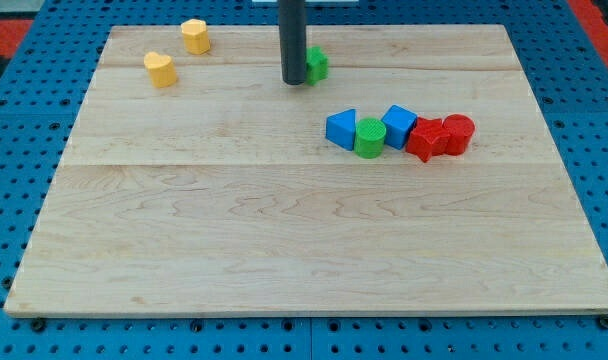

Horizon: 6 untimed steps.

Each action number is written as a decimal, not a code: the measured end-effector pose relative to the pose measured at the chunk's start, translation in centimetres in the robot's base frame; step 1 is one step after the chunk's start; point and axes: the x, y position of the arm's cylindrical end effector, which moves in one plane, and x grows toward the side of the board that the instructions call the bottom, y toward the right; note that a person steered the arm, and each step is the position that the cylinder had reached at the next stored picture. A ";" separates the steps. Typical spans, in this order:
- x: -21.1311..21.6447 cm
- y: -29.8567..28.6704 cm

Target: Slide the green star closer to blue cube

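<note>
Nearest, the green cylinder (370, 138) touches the blue cube (398, 125); farther up the surface (284, 250), the gripperless rod's tip (293, 82) touches the green star (316, 65), gripping nothing.

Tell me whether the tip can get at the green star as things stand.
Probably yes: my tip already sits against the green star's left side, nothing between them.

Green star (317, 65) lies near the desk's top edge, approx. at mid width, partly hidden behind the rod. Blue cube (399, 126) sits lower, toward the right edge, well apart from the star.
</note>
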 end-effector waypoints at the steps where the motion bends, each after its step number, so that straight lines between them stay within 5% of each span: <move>1: -3.2 -3.3; 2: -4.7 4.6; 4: 3.8 11.5; 6: -7.9 0.6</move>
